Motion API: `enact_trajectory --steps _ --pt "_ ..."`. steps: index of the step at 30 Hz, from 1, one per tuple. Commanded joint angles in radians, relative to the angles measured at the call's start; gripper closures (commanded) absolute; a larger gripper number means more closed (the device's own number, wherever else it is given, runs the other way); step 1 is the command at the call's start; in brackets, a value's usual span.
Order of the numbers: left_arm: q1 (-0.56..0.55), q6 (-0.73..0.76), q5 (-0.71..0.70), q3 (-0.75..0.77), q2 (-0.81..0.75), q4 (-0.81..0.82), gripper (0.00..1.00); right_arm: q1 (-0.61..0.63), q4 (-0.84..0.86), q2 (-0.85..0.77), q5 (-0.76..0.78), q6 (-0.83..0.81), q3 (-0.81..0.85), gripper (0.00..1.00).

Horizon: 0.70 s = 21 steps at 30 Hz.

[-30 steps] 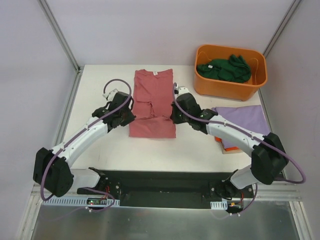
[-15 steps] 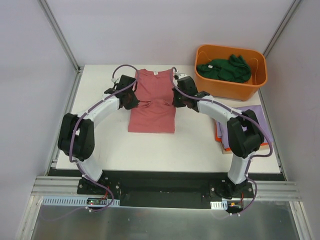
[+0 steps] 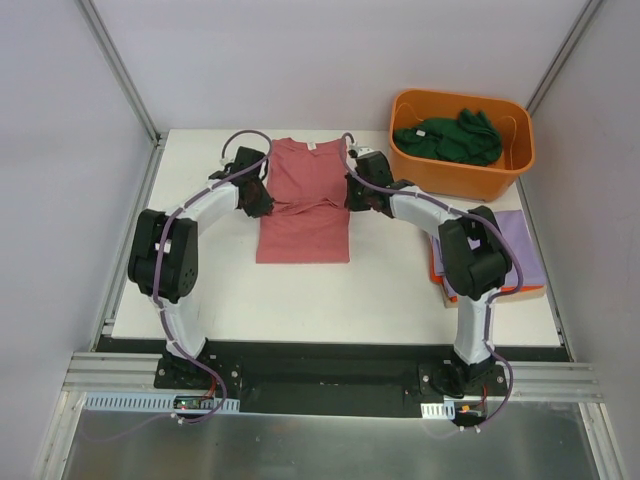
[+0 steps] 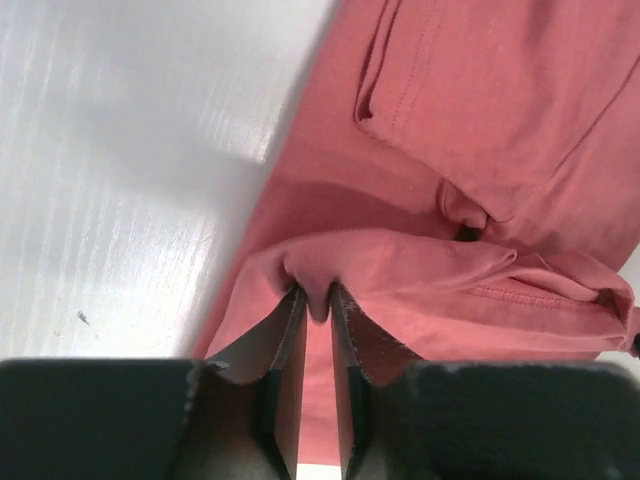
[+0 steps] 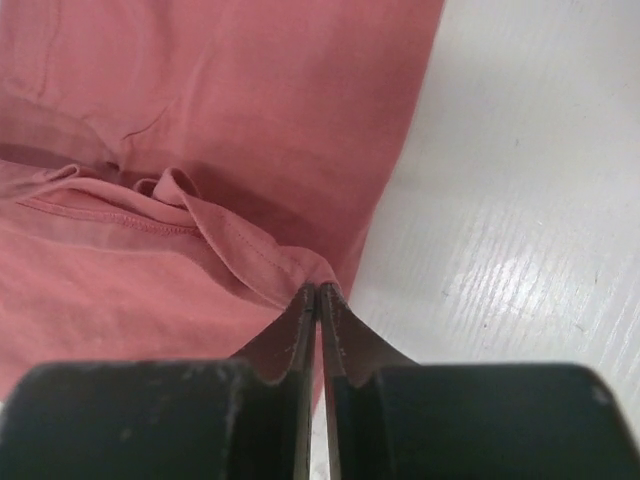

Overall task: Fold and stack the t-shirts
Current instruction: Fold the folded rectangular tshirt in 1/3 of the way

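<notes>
Now the dusty red-pink t-shirt (image 3: 305, 205) lies flat in the middle of the far half of the tabletop (image 3: 300, 300), its collar toward the far edge. Its lower part is doubled back over the body, so a straight fold faces the near edge and the hem runs across the middle of the garment.

The left pincer (image 3: 257, 203) sits at the shirt's left edge. In the left wrist view its fingers (image 4: 290, 330) are closed on a small raised ridge of the pink cloth, with a sleeve seam lying just beyond. The right pincer (image 3: 353, 200) sits at the shirt's right edge. In the right wrist view it (image 5: 317, 292) is pressed nearly together on the stitched hem corner, right where the cloth meets bare white tabletop. Both arms bend outward from their bases and reach in toward the shirt from either side.

At the far right corner stands an orange plastic tub (image 3: 450, 180) holding a crumpled dark green t-shirt (image 3: 450, 138). Near the right edge, in front of the tub, a folded lavender t-shirt (image 3: 520, 245) rests on an orange t-shirt (image 3: 437, 272), partly hidden by the right arm.
</notes>
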Motion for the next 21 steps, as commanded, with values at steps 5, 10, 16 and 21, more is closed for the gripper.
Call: enact_trajectory --steps 5,10,16,21 --pt "0.030 0.057 0.016 0.053 -0.013 0.003 0.25 -0.036 0.035 0.038 -0.033 -0.014 0.082 0.45" --pt "0.030 0.065 0.007 -0.049 -0.153 0.005 0.01 -0.031 -0.016 -0.065 -0.064 -0.005 0.015 0.04" --pt "0.028 0.043 0.113 -0.287 -0.364 0.032 0.01 0.009 0.085 -0.311 0.000 0.021 -0.258 0.04" --pt "0.028 0.036 0.167 -0.482 -0.538 0.044 0.01 0.007 0.250 -0.410 -0.108 0.060 -0.404 0.04"
